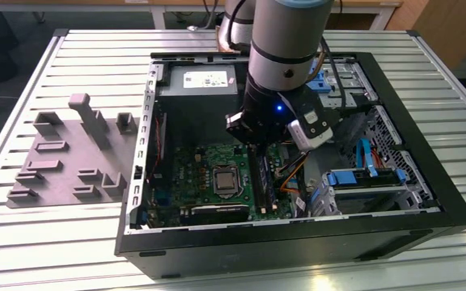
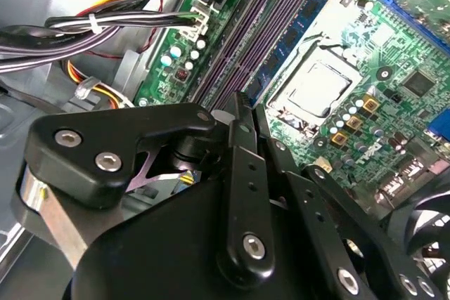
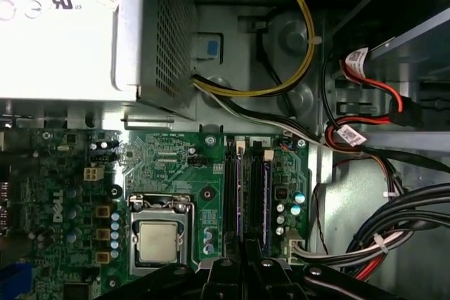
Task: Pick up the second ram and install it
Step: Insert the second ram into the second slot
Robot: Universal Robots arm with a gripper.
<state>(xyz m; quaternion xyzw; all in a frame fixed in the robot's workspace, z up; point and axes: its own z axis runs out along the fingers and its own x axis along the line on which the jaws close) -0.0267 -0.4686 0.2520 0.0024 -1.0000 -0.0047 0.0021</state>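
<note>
Blue memory stick [image 3: 266,198] with dark chips seated upright in a motherboard [image 3: 169,166] slot beside the processor [image 3: 157,241], gripper [image 3: 246,258] directly above the slots, jaws apparently closed, grip impossible to tell, labels unreadable.

You see a green motherboard [image 1: 216,173], black computer case [image 1: 298,242], blue drive brackets [image 1: 363,177], grey ribbed table [image 1: 63,242], yellow and red cables [image 3: 295,47].

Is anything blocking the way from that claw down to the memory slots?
Nothing visible does. The gripper hangs directly over the memory slots; the cables lie off to one side.
</note>
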